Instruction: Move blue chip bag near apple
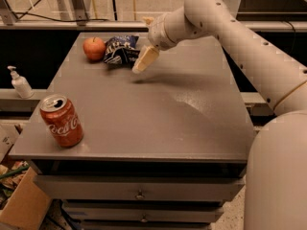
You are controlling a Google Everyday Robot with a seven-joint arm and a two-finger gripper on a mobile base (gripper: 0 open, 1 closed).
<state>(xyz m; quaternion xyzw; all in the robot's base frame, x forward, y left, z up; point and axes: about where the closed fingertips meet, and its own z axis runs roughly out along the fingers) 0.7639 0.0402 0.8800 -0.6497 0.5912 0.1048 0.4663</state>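
Observation:
The blue chip bag (120, 50) lies crinkled on the grey table (158, 109) at the far left, right beside the apple (94, 48) and almost touching it. The apple is red-orange and stands left of the bag. My gripper (146, 39) hangs just right of the bag, raised a little above the table. It is open and holds nothing. One tan finger (144, 59) points down toward the table next to the bag's right edge; the other fingertip (148, 20) shows above the wrist.
A red Coca-Cola can (61, 121) stands near the table's front left corner. A white pump bottle (20, 83) sits on a ledge to the left. A cardboard box (24, 205) lies on the floor at lower left. Drawers (139, 194) are below the tabletop.

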